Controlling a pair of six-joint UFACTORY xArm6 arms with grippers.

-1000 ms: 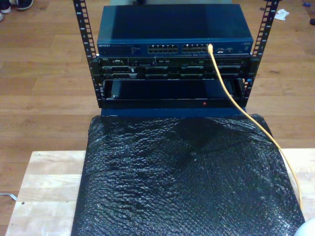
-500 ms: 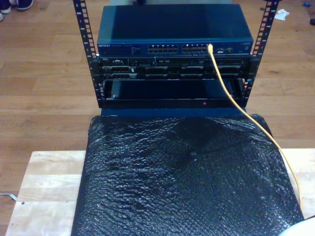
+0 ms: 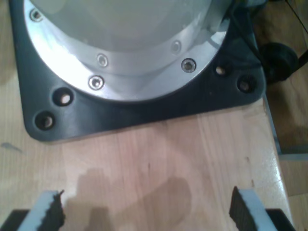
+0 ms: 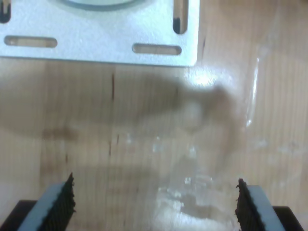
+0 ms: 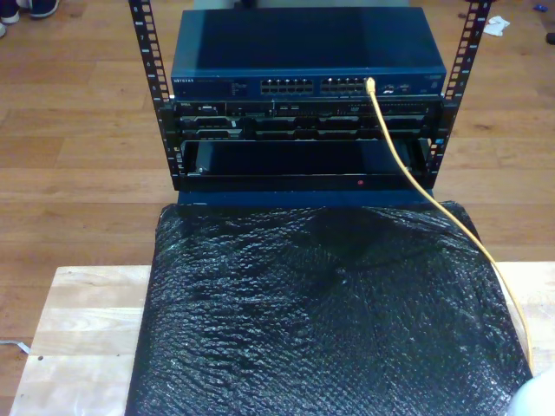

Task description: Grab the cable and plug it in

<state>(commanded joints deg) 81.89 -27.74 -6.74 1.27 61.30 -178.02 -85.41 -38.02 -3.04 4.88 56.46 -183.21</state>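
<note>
My first gripper (image 3: pixel 147 214) stands wide, nothing between its 2 serrated pads (image 3: pixel 50 211), hanging over bare wooden tabletop (image 3: pixel 159 154) just short of a black mounting plate (image 3: pixel 144 108) that carries a round silver arm base (image 3: pixel 125 43). My second gripper (image 4: pixel 154 204) is equally wide and empty, over pale wood with a slotted silver bracket (image 4: pixel 101 45) ahead of it.

Out in the exterior view, the cable (image 5: pixel 416 186) sits with one end already at a port of the blue network switch (image 5: pixel 308 52), at about 1 o'clock from the frame's centre. From there it hangs down across the front of the rack (image 5: pixel 303 130), crosses the edge of the black bubble-wrap sheet (image 5: pixel 321 321) and trails to roughly 4 o'clock, where it passes behind a pale blurred shape at the frame's corner.

I judge the cable light, limp and smooth-jacketed: it will sag and swing if held far from the tip, and could slip through the pads. The clear plug, too small to make out here, is likely brittle at its latch. Best hold would be on the jacket just behind the plug, pinched firmly, keeping the tip stiff enough to aim.
</note>
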